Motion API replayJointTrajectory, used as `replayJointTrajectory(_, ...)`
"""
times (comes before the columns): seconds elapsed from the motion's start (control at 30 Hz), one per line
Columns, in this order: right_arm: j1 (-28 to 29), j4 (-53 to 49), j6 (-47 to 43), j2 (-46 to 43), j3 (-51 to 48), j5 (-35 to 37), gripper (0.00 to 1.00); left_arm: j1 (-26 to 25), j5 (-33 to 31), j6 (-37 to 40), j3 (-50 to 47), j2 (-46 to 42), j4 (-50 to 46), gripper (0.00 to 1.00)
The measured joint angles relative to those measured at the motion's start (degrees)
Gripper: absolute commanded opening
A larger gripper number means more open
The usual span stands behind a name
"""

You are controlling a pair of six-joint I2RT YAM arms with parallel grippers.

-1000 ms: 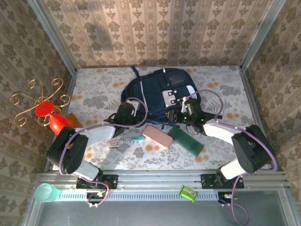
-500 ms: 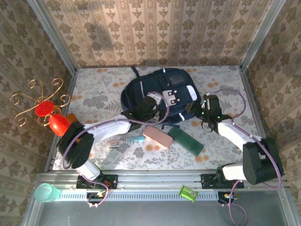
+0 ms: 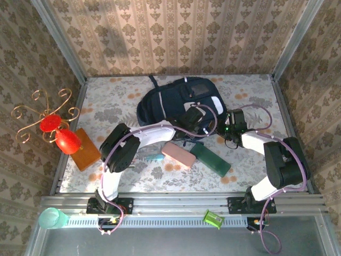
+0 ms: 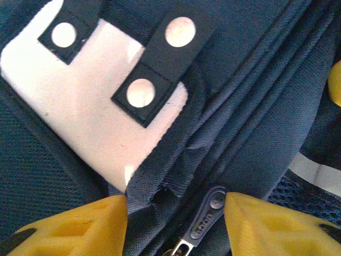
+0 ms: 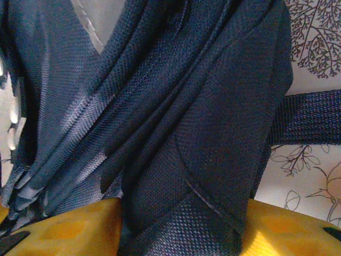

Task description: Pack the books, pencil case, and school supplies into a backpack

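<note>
The dark navy backpack (image 3: 173, 101) lies at the back middle of the table. My left gripper (image 3: 194, 118) reaches across to its near right edge. In the left wrist view this gripper (image 4: 176, 213) is open over the backpack fabric (image 4: 256, 106), one yellow finger against the zip pull (image 4: 208, 216). My right gripper (image 3: 228, 127) is at the bag's right side, and in its wrist view (image 5: 184, 218) it is shut on a bunched fold of the fabric (image 5: 213, 133). The pink pencil case (image 3: 178, 154), a dark book (image 3: 210, 158) and a teal-handled tool (image 3: 154, 157) lie in front of the bag.
An orange-brown slab (image 3: 85, 148) lies at the left edge beside a red object on a gold wire stand (image 3: 56, 133). A backpack strap (image 5: 314, 114) runs over the patterned cloth. Metal frame posts bound the table. A green cup (image 3: 50, 217) sits below the rail.
My left gripper has travelled right along the backpack's near edge, from its left corner to its right side. The right gripper swung out right, then came back against the bag.
</note>
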Motion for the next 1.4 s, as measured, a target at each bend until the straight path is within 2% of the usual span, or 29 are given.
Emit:
replayJointTrajectory(0.23,-0.3,1.2,0.4,0.3,-0.1,-0.6,0.54,-0.1,-0.1,1.5,3.7,2.4,-2.7,0.35)
replayJointTrajectory(0.6,-0.5,3.5,0.8,1.7,-0.4,-0.8,0.53,-0.1,0.3,2.8,5.7,4.3,-3.5,0.41)
replayJointTrajectory(1.23,-0.5,4.0,0.8,2.3,-0.4,-1.0,0.53,-0.2,-1.1,4.8,4.1,3.5,-1.6,0.02)
replayJointTrajectory(1.4,-0.5,3.9,0.8,2.3,-0.4,-1.0,0.53,0.0,-0.6,4.7,1.9,1.8,0.2,0.00)
